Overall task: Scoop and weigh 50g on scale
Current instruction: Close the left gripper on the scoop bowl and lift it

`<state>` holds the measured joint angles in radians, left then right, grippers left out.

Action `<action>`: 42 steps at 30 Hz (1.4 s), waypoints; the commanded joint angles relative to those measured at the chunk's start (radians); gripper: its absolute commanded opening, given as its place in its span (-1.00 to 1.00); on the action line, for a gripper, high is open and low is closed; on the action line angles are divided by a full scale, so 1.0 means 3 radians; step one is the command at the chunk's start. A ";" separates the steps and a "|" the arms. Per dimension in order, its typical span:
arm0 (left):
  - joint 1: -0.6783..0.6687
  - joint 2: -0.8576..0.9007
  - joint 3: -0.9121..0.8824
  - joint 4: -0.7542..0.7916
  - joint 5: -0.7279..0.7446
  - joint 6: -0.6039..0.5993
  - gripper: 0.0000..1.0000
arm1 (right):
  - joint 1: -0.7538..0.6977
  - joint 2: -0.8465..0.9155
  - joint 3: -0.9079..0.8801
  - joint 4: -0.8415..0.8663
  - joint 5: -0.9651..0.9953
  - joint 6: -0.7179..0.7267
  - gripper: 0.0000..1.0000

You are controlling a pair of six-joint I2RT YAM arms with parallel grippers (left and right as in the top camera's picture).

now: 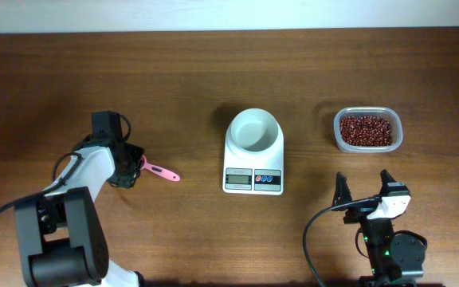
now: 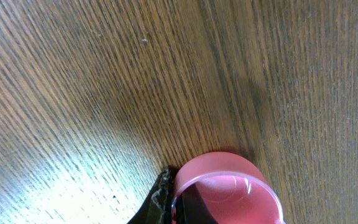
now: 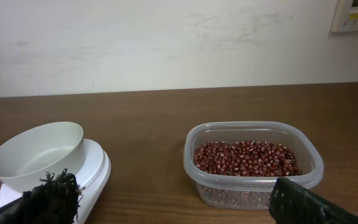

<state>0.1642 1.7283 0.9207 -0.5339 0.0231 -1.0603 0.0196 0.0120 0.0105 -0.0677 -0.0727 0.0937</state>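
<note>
Sitting empty, white scale [image 1: 233, 159]; red-brown beans [image 1: 366, 130] in tub [image 1: 368, 111]; left gripper [image 1: 134, 166] clamps pink scoop [image 1: 162, 171], right gripper [image 1: 362, 180] wide.

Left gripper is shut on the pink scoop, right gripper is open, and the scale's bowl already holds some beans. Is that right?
No: the bowl on the scale is empty, as the overhead view shows. The beans lie only in the clear tub. The left gripper is shut on the pink scoop and the right gripper is open, as you say.
</note>
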 commanded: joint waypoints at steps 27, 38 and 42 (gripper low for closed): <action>0.0008 -0.0833 -0.0019 -0.0511 0.0224 -0.0042 -1.00 | 0.0022 -0.0029 -0.0017 -0.0015 -0.0018 -0.0028 0.98; -0.0359 -0.0973 -0.0019 -0.0671 0.0436 -0.0613 -1.00 | 0.0022 -0.0029 -0.0017 -0.0015 -0.0018 -0.0028 0.98; -0.0520 -0.0973 -0.0019 -0.0671 0.0423 -0.0760 -1.00 | 0.0022 -0.0029 -0.0017 -0.0015 -0.0017 -0.0028 0.98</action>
<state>0.0269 1.4548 0.9199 -0.7341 0.1474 -1.2247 0.0196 0.0120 0.0105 -0.0677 -0.0727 0.0933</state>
